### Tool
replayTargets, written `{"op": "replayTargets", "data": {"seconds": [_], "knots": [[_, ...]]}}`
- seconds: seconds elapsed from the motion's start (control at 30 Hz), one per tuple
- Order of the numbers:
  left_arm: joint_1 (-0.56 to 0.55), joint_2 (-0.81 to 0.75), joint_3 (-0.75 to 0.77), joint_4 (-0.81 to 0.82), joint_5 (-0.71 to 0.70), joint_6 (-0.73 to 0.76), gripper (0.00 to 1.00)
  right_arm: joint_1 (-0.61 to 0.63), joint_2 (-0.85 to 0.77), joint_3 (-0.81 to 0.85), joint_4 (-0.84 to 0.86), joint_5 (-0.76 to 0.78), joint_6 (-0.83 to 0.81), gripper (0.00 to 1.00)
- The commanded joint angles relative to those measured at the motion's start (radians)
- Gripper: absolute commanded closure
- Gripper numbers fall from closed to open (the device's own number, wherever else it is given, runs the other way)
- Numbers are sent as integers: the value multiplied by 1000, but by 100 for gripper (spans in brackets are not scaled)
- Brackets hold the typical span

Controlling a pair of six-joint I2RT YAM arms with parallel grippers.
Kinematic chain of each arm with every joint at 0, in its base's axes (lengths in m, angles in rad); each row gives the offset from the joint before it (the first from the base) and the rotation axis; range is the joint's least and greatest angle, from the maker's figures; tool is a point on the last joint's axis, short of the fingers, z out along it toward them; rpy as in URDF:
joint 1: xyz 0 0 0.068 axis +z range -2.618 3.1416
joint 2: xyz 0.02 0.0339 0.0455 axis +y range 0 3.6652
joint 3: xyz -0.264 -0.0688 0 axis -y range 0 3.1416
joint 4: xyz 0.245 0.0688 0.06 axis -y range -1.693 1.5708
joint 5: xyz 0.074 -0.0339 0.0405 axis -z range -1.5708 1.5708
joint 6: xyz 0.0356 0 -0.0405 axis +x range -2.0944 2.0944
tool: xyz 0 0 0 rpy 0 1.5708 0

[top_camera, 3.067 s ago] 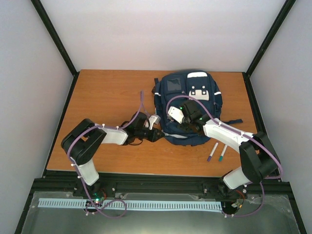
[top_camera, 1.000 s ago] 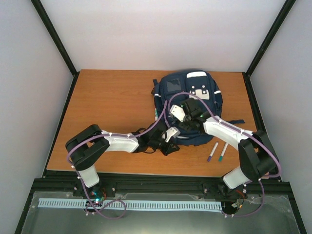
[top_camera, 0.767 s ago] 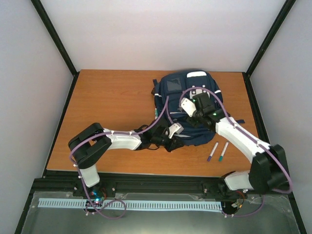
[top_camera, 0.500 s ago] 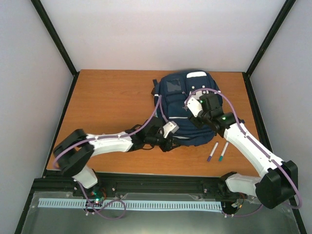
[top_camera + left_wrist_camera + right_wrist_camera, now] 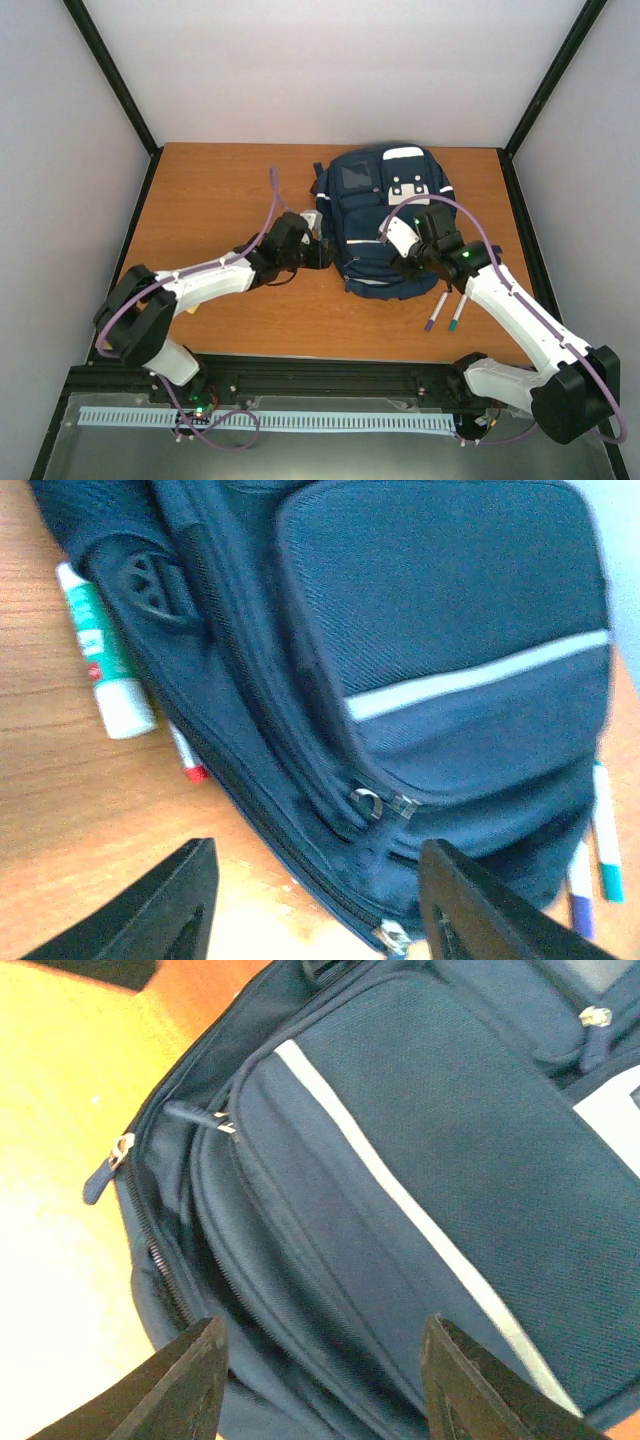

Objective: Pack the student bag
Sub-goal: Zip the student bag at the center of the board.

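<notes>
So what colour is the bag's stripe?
It's a white stripe on the large navy blue fabric backpack; clearest in the right wrist view.

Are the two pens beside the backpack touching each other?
Apart. The top external view shows a strip of bare table between the purple-tipped pen and the teal-tipped pen.

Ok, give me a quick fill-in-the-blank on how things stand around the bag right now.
1. The left gripper and the right gripper are both ____, holding nothing.
2. The pens lying on the table beside the student bag, on the right gripper's side, number ____.
3. In the left wrist view, the glue stick lies next to a thin pen with a ____ tip.
Missing words: open; two; red.
</notes>
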Motion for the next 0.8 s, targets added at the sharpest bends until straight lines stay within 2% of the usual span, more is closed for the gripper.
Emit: {"op": "replayTargets", "data": {"seconds": [0.0,0.07,0.17,0.43,0.77], "knots": [[44,77,93,-66,-38,-161,39,24,13,-38,-38,-45,-6,47],[61,119,105,-39,18,-187,32,40,27,-57,-36,-45,-16,47],[70,177,127,-13,61,-213,34,56,53,-91,-16,-22,-32,47],[73,259,137,31,124,-269,56,64,155,-134,49,58,-43,47],[73,364,199,32,160,-261,76,63,284,-118,160,190,-34,50]]}}
